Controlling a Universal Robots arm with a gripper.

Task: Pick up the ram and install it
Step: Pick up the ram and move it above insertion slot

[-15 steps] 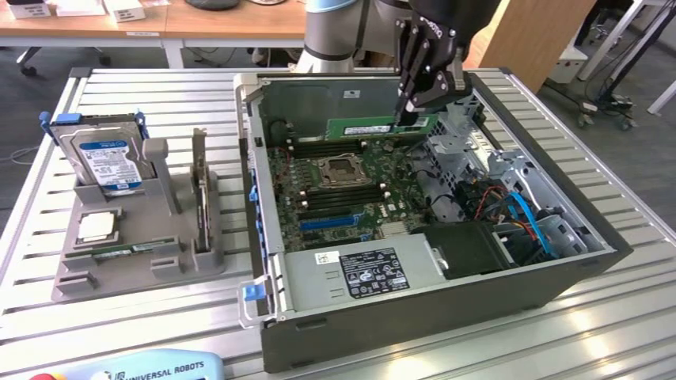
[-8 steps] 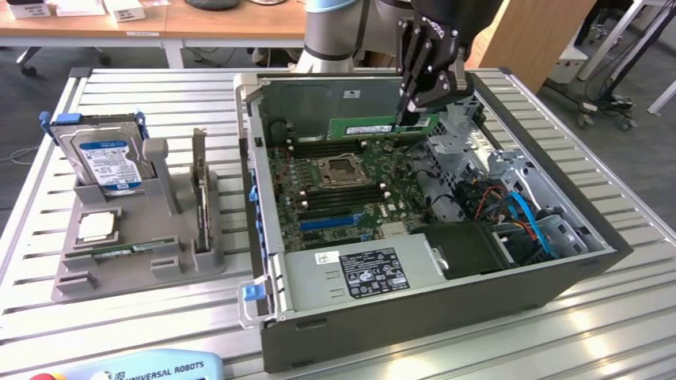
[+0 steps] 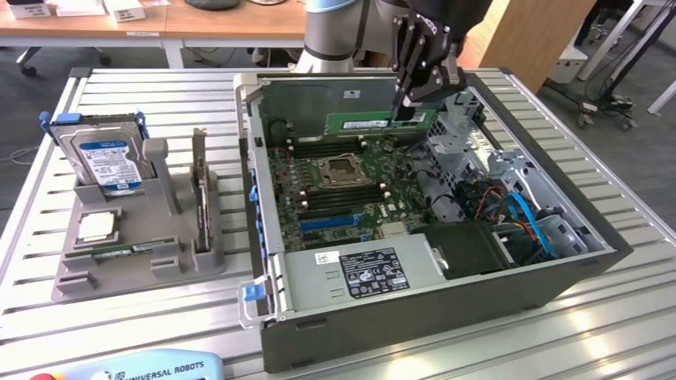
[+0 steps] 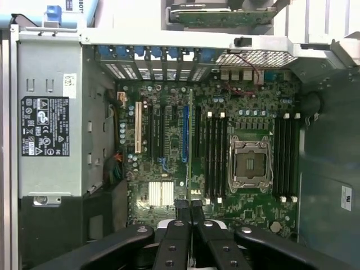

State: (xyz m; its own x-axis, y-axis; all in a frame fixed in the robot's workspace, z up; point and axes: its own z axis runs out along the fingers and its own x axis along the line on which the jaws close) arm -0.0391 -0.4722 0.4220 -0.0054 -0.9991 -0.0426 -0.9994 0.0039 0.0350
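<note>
Starting closest in the exterior view: blue teach pendant at the near edge, slatted metal table under everything.

Next back, on the exterior view's left: grey fixture w/ a hard drive standing upright in it, and a pale square chip lying flat in a pocket nearer the cam.

Just beside that, toward the exterior view's right: open PC case, lying on its side. Inside, near end first: silver PSU w/ black label, then green mobo, CPU socket mid-board, empty DIMM slots on both sides of it, blue cables in the drive-bay corner.

Further back, above the far part of the board: gripper pressed tight on the ram, pinching it off-centre, toward the end on the exterior view's right. Holding it level, long side horizontal, clear of the board, not seated in any slot.

Via the wrist cam: fingers squeezed together, thin stick edge between them, parallel to the black slots.

Beyond: grey arm base, wooden desks at the back.
</note>
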